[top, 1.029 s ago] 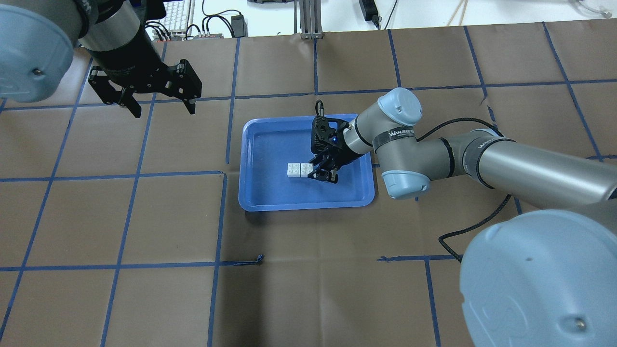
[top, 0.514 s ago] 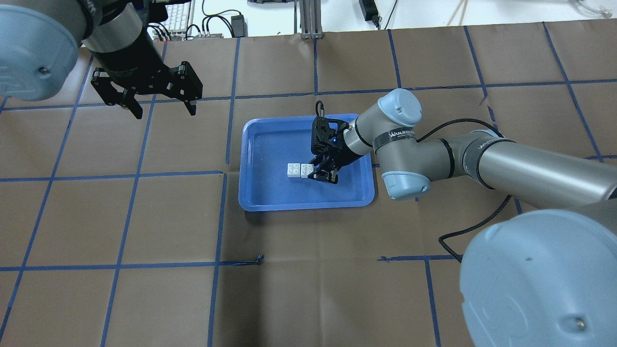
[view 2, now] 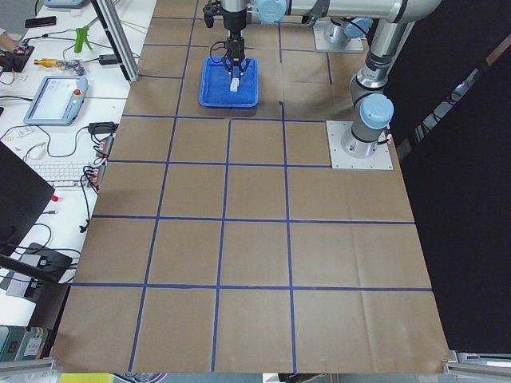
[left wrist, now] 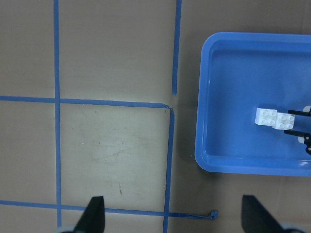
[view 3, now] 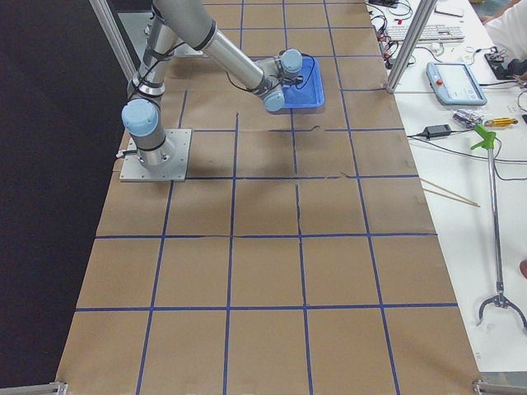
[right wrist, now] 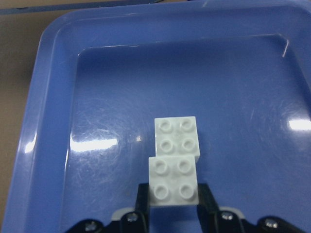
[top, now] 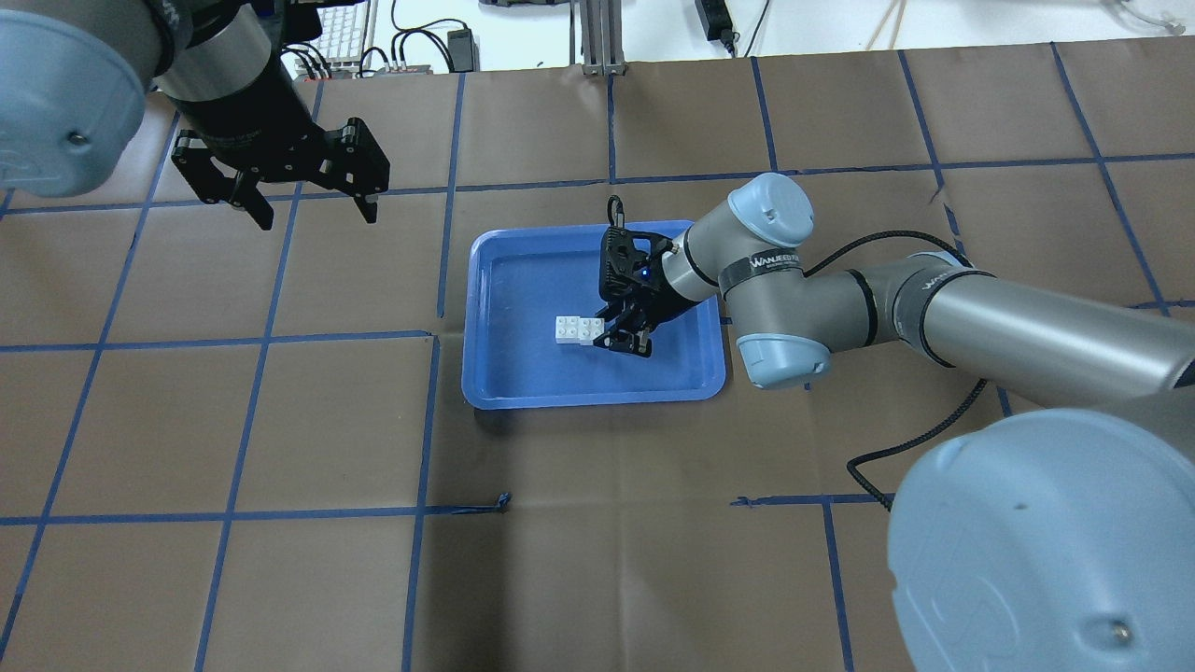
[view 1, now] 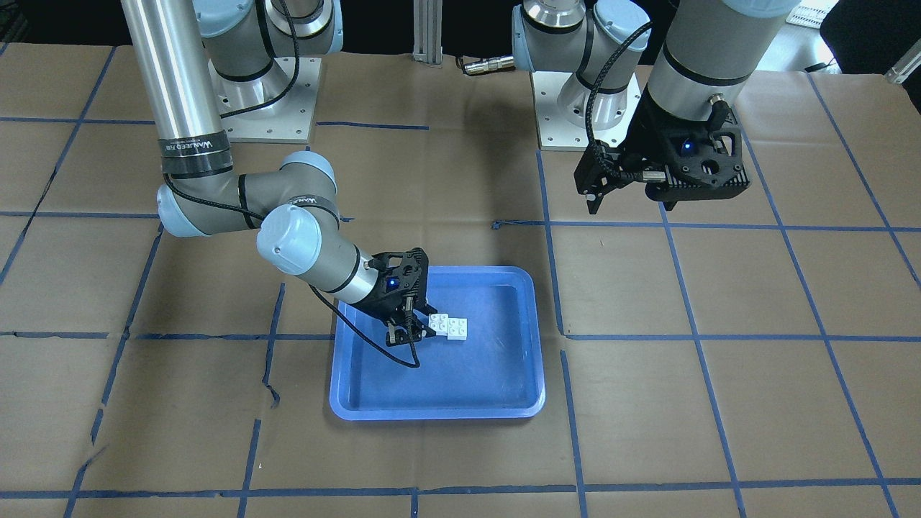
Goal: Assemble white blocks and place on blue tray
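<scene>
Studs up, the two white blocks (top: pixel 579 329) lay edge to edge near the middle of the blue tray (top: pixel 523 378), which sat on a surface (top: pixel 653 579) of brown paper crossed by a grid of blue tape (top: pixel 233 512). In the overhead view we saw the pair form a short row whose long axis ran left to right, in line with the tray's longer sides.

The right pincer (top: pixel 605 333) reached low into the tray from the robot's right, and the row pointed straight away from it. In the right wrist view its two black fingers (right wrist: pixel 142 201) pressed against opposite sides of the nearer of the white blocks (right wrist: pixel 176 155), gripping it. That block sat slightly off line from the farther one, stepped a little to one side, and its far edge met the other's near edge. We could not tell whether the two were locked together or only touching.

The left pincer (top: pixel 317 217) hung well apart from the tray, over the surface on the robot's left, fingers pointing down and spread wide with nothing between them. Its wrist view looked down on the tape grid, with the tray (left wrist: pixel 209 97) and the blocks (left wrist: pixel 274 118) at the right edge.
</scene>
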Available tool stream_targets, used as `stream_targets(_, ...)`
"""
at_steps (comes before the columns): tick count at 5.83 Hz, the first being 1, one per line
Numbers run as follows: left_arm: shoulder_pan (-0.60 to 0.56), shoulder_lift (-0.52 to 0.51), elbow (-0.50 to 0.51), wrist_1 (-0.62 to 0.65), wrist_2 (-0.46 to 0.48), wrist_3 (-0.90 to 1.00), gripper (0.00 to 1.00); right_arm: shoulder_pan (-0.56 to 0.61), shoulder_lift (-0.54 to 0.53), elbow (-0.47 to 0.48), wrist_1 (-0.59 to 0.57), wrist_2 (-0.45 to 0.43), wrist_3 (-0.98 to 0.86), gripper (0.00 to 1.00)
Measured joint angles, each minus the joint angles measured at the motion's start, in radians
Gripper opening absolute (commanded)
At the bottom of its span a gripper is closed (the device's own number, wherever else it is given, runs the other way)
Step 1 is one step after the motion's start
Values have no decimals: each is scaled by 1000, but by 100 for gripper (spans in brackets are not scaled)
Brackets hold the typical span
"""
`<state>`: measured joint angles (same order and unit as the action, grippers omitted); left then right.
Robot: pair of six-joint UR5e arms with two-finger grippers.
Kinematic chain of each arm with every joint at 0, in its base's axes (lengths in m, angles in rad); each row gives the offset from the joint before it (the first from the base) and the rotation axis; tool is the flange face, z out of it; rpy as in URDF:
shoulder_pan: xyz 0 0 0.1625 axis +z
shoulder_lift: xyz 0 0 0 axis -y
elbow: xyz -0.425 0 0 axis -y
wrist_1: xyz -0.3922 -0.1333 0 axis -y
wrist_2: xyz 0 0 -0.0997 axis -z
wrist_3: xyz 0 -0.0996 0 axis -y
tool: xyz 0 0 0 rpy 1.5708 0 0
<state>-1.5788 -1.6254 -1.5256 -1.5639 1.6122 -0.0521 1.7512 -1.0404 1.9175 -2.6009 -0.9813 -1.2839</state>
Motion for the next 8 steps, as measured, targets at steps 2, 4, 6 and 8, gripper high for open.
stream_targets(2, -1, 4, 5, 3, 12, 2, 99, 1, 4, 0, -8, 1, 0, 25)
stream_targets(4, -13, 6, 4, -5, 48, -2, 99, 1, 9, 0, -11, 2, 0, 25)
stream_targets(6, -20, 7, 9, 0, 53, -5, 99, 1, 10, 0, -16, 4, 0, 25)
stream_targets(8, -22, 7, 7, 4, 48, -6, 99, 1, 14, 0, -32, 5, 3, 25)
